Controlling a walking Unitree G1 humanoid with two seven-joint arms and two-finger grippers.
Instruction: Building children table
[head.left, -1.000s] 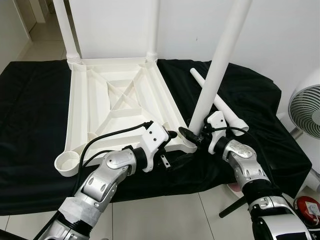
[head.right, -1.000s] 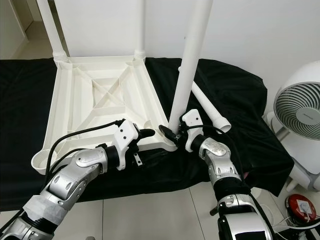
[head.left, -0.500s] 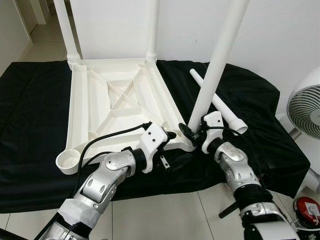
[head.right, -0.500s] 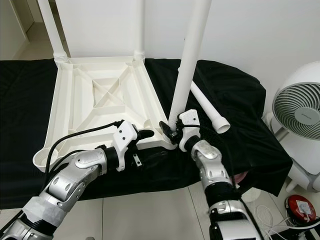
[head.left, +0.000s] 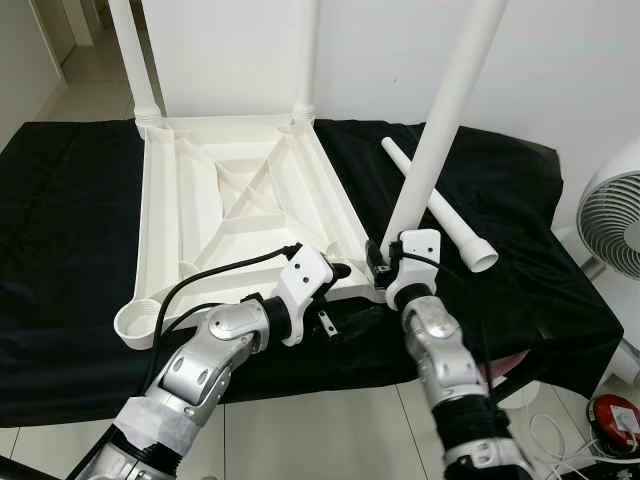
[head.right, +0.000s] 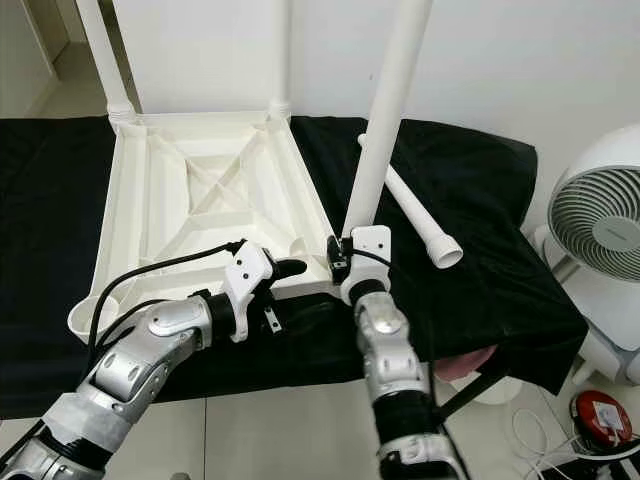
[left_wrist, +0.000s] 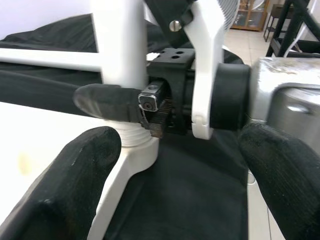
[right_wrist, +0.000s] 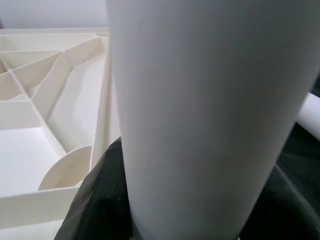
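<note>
The white children's table (head.left: 340, 215) lies upside down on a black cloth, with two legs (head.left: 135, 60) (head.left: 305, 60) standing in its far corners. A third white leg (head.left: 440, 120) stands in the near right corner socket and leans to the right. My right gripper (head.left: 385, 262) is shut on it just above the socket; in the right wrist view the leg (right_wrist: 210, 110) sits between dark fingers. My left gripper (head.left: 345, 295) is open beside the same corner, its fingers (left_wrist: 70, 185) spread either side of the leg's foot (left_wrist: 120, 50). A fourth leg (head.left: 450, 225) lies loose on the cloth to the right.
The near left socket (head.left: 137, 325) holds no leg. The black cloth (head.left: 60, 220) covers a low platform that ends at the tiled floor before me. A white fan (head.left: 610, 215) stands at the right and a red object (head.left: 612, 415) lies on the floor below it.
My right forearm has swung leftward beneath the leg, turning its gripper around the leg's foot. The leg stays in the socket. The left arm has barely moved.
</note>
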